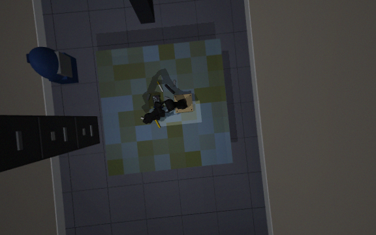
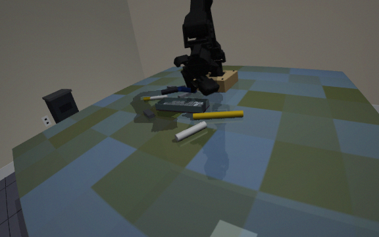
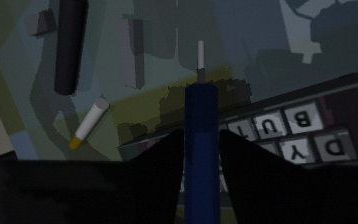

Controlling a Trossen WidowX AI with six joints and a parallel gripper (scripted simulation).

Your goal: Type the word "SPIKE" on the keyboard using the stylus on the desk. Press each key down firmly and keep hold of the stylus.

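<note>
My gripper (image 2: 195, 88) (image 3: 201, 137) is shut on the blue stylus (image 2: 185, 89) (image 3: 201, 110). In the wrist view its thin pale tip points up the frame, past the keyboard's edge. In the exterior view its blue body sticks out to the left of the fingers, raised above the keyboard. The keyboard (image 1: 156, 98) (image 2: 163, 106) (image 3: 347, 106) is a dark tray of pale keys. In the wrist view the letters are upside down: B, U, Y and D are readable. The stylus and fingers hide much of it, and I cannot make out S, P, I, K or E.
A black cylinder (image 2: 169, 91) (image 3: 71, 50) and a white stick with a yellow end (image 2: 156, 97) (image 3: 91, 121) lie beyond the keyboard. A yellow rod (image 2: 219, 114), a white rod (image 2: 191, 131) and a small dark block (image 2: 149, 114) lie around it. The wooden block (image 2: 230, 82) stands behind.
</note>
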